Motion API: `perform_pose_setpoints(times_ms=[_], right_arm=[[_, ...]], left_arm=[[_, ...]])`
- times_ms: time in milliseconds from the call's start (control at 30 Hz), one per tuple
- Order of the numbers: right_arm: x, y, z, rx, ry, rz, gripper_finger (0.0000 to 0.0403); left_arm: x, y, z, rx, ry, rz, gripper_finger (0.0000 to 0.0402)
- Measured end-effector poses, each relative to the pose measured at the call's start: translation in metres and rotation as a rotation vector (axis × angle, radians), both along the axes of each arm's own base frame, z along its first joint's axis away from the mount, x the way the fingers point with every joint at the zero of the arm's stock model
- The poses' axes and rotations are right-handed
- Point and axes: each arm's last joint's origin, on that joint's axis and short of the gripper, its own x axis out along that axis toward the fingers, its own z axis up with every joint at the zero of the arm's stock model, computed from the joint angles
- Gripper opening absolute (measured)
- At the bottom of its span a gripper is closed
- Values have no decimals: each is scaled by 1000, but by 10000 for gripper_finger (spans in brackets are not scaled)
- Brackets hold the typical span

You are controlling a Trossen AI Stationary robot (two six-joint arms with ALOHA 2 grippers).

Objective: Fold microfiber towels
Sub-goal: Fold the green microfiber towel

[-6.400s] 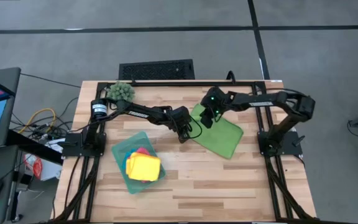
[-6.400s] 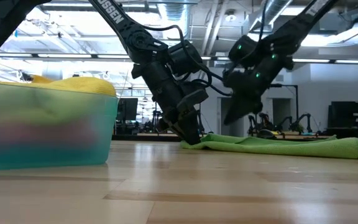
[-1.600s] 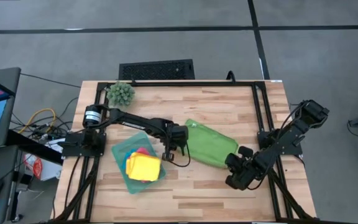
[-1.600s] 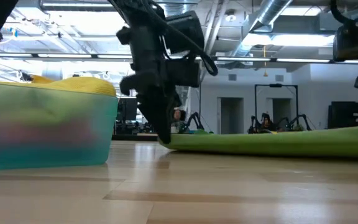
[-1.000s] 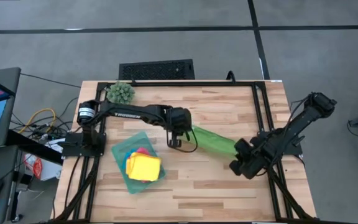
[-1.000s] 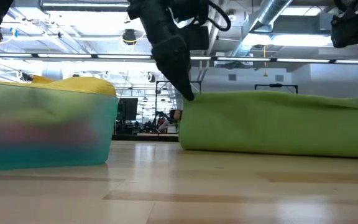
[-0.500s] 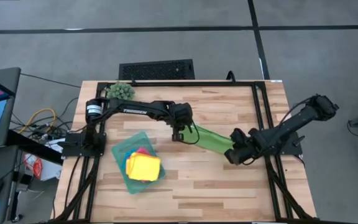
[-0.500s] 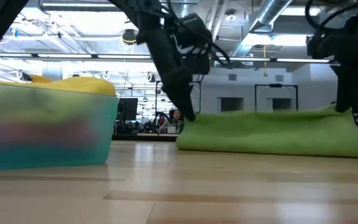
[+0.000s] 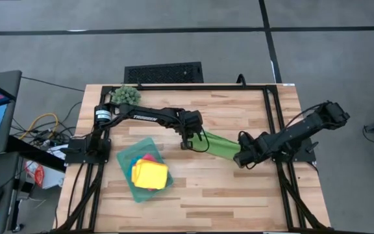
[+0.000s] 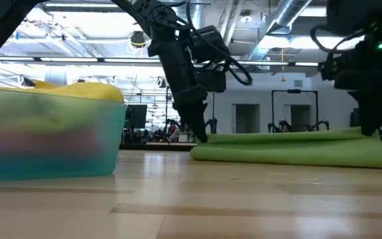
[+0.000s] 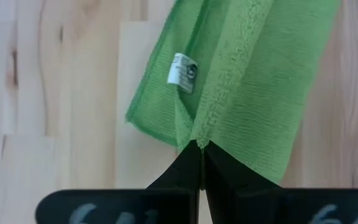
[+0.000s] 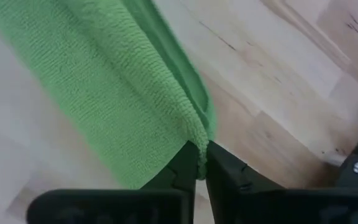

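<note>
L tool (image 9: pixel 193 136) & R tool (image 9: pixel 239 158) each pinching opposite ends of folded green towel (image 9: pixel 218 146) on table (image 9: pixel 239 110)

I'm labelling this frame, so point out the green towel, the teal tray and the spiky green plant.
green towel (image 9: pixel 221 147), high view, middle of the folded strip.
teal tray (image 9: pixel 123 158), high view, bare left corner of the rim.
spiky green plant (image 9: pixel 124 95), high view, centre of the ball.
</note>
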Motion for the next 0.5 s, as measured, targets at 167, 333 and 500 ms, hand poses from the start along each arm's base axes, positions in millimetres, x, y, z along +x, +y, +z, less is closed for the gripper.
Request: perform_pose_setpoints(times_ms=[167, 333, 500], right_arm=[[2, -3, -5, -7, 38, -40, 75], [2, -4, -4, -3, 33, -40, 111], [-2, -5, 1, -5, 28, -41, 153]], left_arm=[[3, 2, 5, 30, -21, 41, 0], [8, 2, 14, 35, -50, 41, 30], [11, 1, 20, 17, -70, 30, 98]])
